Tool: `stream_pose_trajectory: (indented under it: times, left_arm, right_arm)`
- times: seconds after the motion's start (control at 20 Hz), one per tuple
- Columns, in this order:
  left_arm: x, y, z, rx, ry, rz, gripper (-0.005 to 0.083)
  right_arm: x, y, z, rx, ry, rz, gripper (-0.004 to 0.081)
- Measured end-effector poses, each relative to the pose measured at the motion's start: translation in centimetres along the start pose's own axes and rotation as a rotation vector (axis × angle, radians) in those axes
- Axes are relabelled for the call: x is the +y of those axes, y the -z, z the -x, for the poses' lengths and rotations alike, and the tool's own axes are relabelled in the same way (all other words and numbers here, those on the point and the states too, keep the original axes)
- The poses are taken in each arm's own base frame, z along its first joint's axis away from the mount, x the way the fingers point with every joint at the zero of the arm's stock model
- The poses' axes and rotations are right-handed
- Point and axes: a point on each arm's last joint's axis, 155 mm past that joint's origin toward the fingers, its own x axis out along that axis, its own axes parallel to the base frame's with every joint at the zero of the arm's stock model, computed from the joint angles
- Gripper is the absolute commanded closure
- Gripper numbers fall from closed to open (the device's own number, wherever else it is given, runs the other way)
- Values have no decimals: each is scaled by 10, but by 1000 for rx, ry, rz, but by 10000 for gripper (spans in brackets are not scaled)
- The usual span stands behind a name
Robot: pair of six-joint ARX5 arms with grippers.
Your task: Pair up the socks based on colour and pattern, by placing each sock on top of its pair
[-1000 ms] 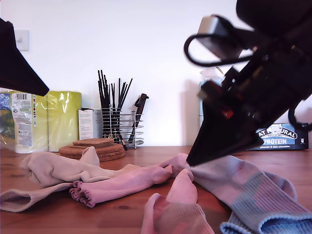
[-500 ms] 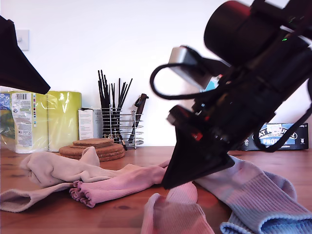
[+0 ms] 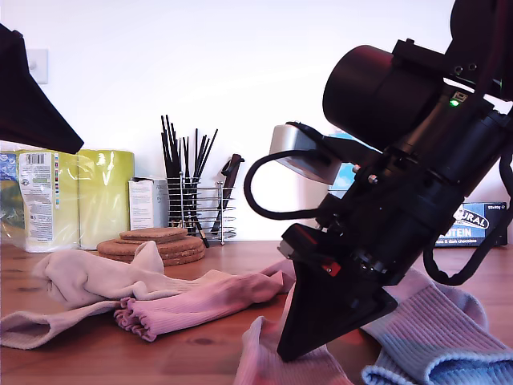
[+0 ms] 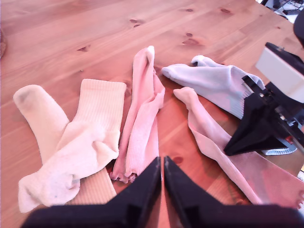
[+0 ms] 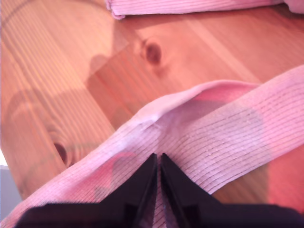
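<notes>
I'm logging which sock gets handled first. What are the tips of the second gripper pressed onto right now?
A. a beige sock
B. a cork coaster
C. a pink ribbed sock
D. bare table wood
C: in the second wrist view my second gripper has its closed tips down on the pink ribbed sock, with fabric bunched up ahead of them.

My second gripper (image 3: 290, 353) is matte black — two flat fingers tapering to a sharp wedge. Behind it sit a fat black motor cylinder (image 3: 377, 88), a white-grey camera box (image 3: 300, 152), a looping black cable (image 3: 268, 196) — plus a red patch and a green LED. My first gripper (image 4: 162, 164) has the same black pointed fingers.
</notes>
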Motion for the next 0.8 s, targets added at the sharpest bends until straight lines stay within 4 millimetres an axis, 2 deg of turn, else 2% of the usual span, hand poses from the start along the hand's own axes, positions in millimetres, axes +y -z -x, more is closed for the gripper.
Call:
stream_pose_trajectory:
  times: [0.2, 0.45, 0.6, 0.8]
  left_arm:
    - [-1, 0, 0, -1, 3, 0, 795]
    - [-1, -2, 0, -8, 4, -4, 795]
    - [-1, -2, 0, -8, 4, -4, 795]
    - [-1, -3, 0, -12, 4, -7, 795]
  right_arm:
    - [-2, -1, -3, 7, 7, 3, 782]
    - [-8, -11, -8, 3, 25, 19, 782]
    - [-18, -15, -6, 9, 51, 25, 782]
    - [-43, -27, 0, -1, 115, 55, 782]
